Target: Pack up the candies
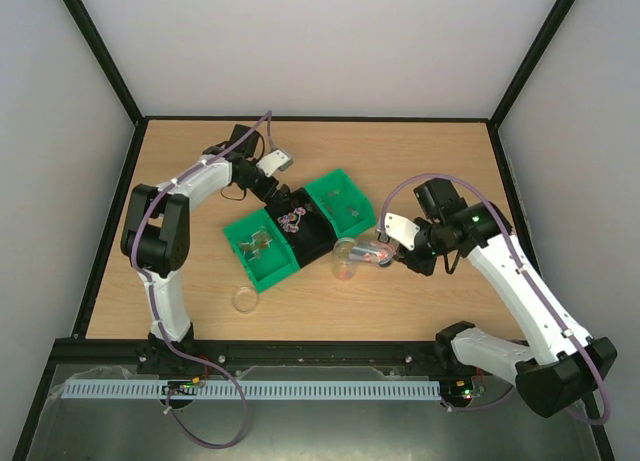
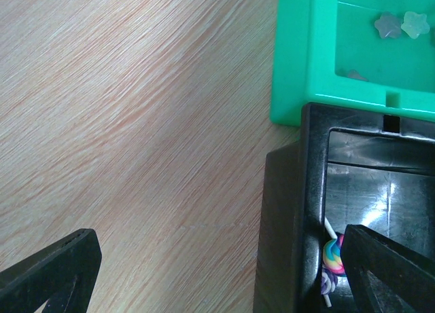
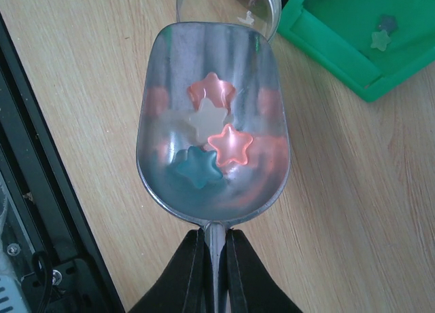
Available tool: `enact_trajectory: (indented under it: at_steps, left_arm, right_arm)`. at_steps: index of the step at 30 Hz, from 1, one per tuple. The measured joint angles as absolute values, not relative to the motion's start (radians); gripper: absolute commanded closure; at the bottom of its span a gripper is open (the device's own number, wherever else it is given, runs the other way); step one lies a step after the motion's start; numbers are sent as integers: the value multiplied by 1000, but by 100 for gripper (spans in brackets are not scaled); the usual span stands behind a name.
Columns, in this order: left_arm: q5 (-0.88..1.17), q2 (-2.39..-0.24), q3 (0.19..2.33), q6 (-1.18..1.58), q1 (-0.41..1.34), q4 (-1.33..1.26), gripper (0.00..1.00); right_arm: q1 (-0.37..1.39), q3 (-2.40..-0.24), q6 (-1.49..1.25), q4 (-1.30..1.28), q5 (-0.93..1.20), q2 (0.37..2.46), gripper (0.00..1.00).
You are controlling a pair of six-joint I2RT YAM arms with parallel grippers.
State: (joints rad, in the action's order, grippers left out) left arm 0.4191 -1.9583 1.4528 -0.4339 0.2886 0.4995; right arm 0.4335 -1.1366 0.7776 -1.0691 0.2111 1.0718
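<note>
**Scoopful at the jar mouth, pour not yet made**

Spread across the middle of the wooden worktop: three bins in a slanted row. Near green bin toward the left edge, black bin in the centre, far green bin toward the far right. Just beside the black bin, on the side facing the near edge: a clear jar, open, contents too faint to make out. Lying apart toward the near-left corner: its round clear lid.

Judged as roughly mid-task. Done: one load lifted in the metal scoop and brought to the jar, scoop lip right at the jar mouth. Left to do: tipping that load in, probably fetching the spare stars visible in the far green bin, then fitting the lid.

Right claw: pinched tight on the scoop's thin handle. Left claw: spread wide, holding nothing, one finger over bare wood, the other over the black bin's end, swirled lollipops beneath.

Candies: four stars, two pink, one white, one blue, piled in the scoop bowl just ahead of the right claw's fingertips, not touching them. Well apart from the left claw, with the black bin between.
</note>
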Motion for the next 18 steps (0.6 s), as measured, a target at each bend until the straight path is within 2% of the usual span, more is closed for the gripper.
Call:
enact_trajectory:
  at_steps: [18]
  left_arm:
    - [419, -1958, 1453, -438, 269, 501, 1]
  right_arm:
    - [499, -1204, 754, -1090, 126, 1149, 99]
